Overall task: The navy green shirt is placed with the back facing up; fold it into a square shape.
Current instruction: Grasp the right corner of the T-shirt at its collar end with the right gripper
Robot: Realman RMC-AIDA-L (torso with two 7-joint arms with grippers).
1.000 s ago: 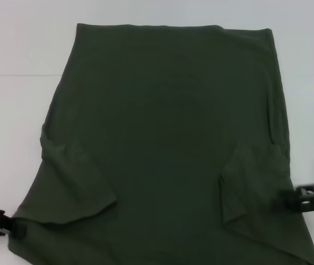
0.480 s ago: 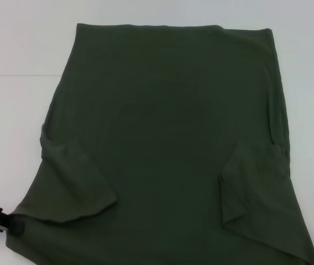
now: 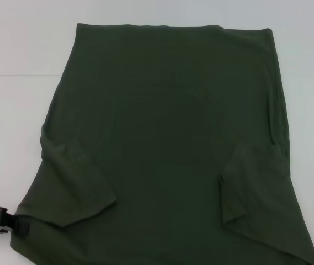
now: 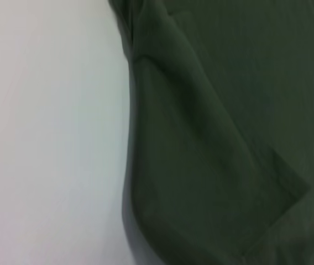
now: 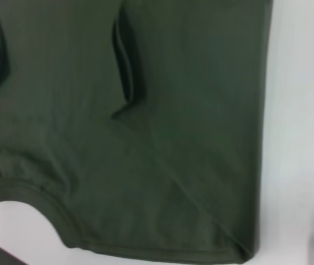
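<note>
The shirt (image 3: pixel 168 143) lies flat on the white bench (image 3: pixel 13 110), back up, both sleeves folded in over the body. The left tool (image 3: pixel 2 220) sits at about 8 o'clock, touching the shirt's edge; it is pinching the cloth. The right tool is out of sight.

shirt: 1, the navy green shirt (image 3: pixel 168 138)
folded-in sleeves: 2
grippers seen: 1, left gripper (image 3: pixel 13 221)
table (image 3: pixel 19 110): 1
</note>
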